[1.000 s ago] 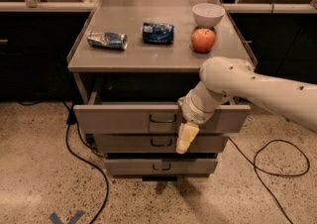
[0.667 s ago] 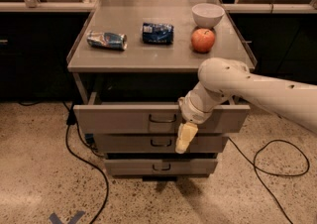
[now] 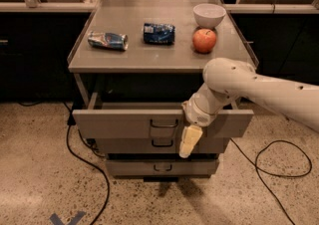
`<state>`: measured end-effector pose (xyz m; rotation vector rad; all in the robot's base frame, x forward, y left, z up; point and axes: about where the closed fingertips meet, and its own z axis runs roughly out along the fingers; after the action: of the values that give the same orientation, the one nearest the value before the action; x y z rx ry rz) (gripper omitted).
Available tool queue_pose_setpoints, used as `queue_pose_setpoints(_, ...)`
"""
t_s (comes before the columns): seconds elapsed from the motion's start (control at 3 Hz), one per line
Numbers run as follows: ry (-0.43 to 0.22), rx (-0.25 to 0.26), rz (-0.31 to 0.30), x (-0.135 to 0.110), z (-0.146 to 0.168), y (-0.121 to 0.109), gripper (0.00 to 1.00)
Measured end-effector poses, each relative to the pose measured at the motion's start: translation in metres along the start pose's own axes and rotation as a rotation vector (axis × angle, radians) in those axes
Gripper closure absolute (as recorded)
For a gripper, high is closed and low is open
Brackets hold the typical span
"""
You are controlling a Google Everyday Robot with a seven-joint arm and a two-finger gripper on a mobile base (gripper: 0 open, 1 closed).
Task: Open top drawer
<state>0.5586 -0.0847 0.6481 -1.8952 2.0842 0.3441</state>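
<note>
- Broadly, the worktop (image 3: 149,62) caps a grey cabinet with three drawers.
- Top drawer (image 3: 114,123): directly under the worktop, its front standing forward of the two lower fronts and its tray partly exposed; judged to be partly open.
- Arm (image 3: 259,89): reaches in from the right across the drawer front.
- Tool (image 3: 189,142): hangs downward just right of the handle, not on it; whether released or clenched cannot be told.
- Handle (image 3: 164,123): free; the arm is pulling the drawer further without it.
</note>
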Motion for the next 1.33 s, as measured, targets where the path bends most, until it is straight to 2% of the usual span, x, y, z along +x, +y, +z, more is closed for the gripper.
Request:
queue_pose_setpoints(0.33,-0.024,-0.068,0.09,-0.004,-0.038,0.076,0.0)
queue_pose_setpoints(1.33,-0.056,-0.077,0.089,0.0,-0.037,0.092,0.0)
